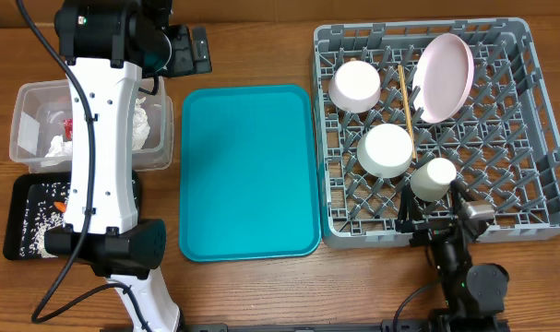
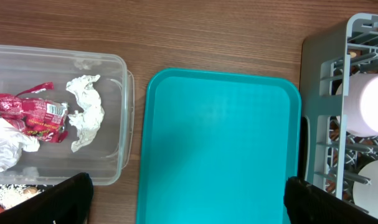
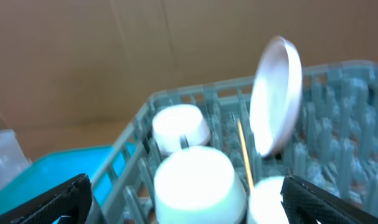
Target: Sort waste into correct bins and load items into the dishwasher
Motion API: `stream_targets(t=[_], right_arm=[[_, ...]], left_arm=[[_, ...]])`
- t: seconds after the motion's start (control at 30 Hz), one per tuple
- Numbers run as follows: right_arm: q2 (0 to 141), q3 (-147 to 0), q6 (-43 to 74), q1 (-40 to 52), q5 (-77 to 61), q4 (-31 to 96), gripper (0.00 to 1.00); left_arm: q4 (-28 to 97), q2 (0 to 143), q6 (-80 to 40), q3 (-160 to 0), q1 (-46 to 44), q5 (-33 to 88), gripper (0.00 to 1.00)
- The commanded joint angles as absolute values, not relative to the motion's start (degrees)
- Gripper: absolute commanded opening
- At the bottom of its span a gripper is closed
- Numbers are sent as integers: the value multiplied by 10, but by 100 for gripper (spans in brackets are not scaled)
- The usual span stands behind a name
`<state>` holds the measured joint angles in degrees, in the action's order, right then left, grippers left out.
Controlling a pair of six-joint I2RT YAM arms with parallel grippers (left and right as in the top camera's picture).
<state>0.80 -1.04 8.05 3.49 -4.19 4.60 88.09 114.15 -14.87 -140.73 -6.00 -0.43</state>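
Observation:
The clear tub (image 1: 26, 97) holds the red wrapper (image 2: 27, 115) and white tissues (image 2: 86, 112). The black tray (image 1: 17, 207) holds white rice-like scraps and an orange bit (image 1: 66, 205). The grey rack (image 1: 538, 212) holds two upturned bowls (image 1: 355, 85) (image 1: 385, 149), a cup (image 1: 434, 179), a leaning plate (image 1: 446, 76) and chopsticks (image 1: 405, 97). My left gripper (image 1: 189, 48) (image 2: 189, 202) is open and empty, high over the teal tray's left edge. My right gripper (image 1: 432, 219) (image 3: 185, 202) is open and empty at the rack's front edge, facing the near bowl (image 3: 198, 183) and cup (image 3: 269, 199).
The teal tray (image 1: 247, 171) lies between the tub and the rack. My left arm stretches over the tub and black tray. Bare wooden table lies behind the tray.

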Motion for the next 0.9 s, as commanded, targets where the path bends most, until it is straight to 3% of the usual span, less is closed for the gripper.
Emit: stream_targets(t=[0.0,0.87], right_arm=[[1,-4,57,41,-30,46,100],[2,-4,-5,45,-26,46,100]], left_arm=[[880,1128,-154,-1418,-64,0,100],[881,1128,-154,-1418,-64,0,100]])
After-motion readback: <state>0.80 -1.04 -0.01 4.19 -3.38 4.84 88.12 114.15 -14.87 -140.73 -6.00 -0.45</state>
